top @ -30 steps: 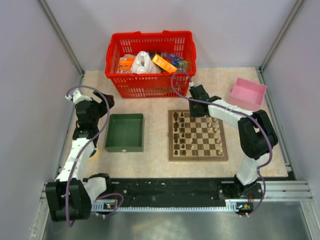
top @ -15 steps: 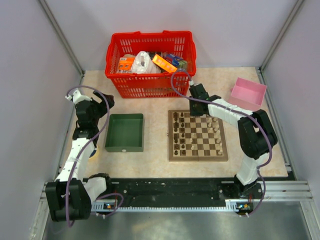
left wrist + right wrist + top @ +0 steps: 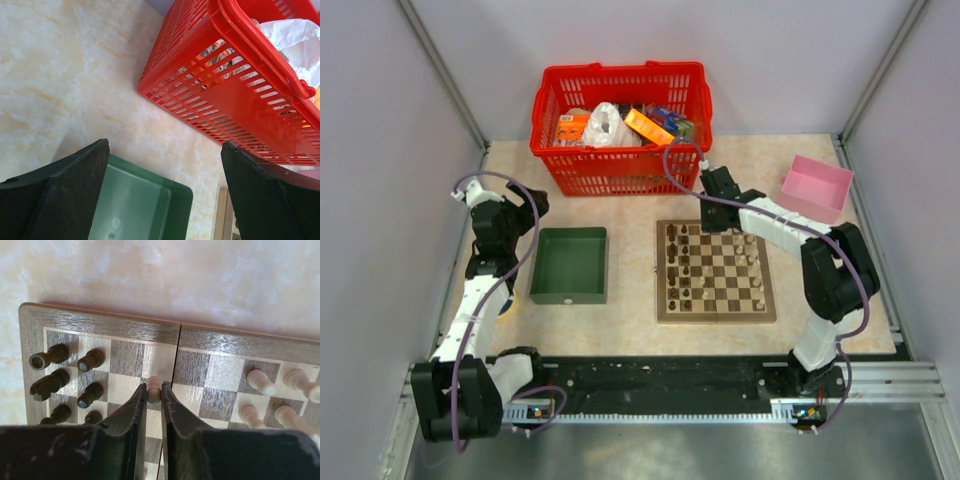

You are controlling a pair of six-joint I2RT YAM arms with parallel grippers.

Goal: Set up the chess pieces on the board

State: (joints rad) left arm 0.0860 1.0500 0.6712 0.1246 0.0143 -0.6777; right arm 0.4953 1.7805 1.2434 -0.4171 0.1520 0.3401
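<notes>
Right wrist: right gripper (image 3: 154,393) pinches rounded pale wooden piece (image 3: 154,383).

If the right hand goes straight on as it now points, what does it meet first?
Probably the board, near its centre seam; the pale piece in the right hand would touch first. Height unclear.

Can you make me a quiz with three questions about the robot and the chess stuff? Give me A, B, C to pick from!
1. Where is the green tray?
A) left of the board
B) on top of it
C) right of it

2. What colour is the chess piece in the right gripper?
A) dark brown
B) pale tan
C) green

3. How is the left gripper?
A) shut on a piece
B) shut, empty
C) open, empty

Answers: A, the tray sits beside the board's left edge; B, a pale piece shows between the fingers; C, its fingers stand wide apart with nothing between.
</notes>
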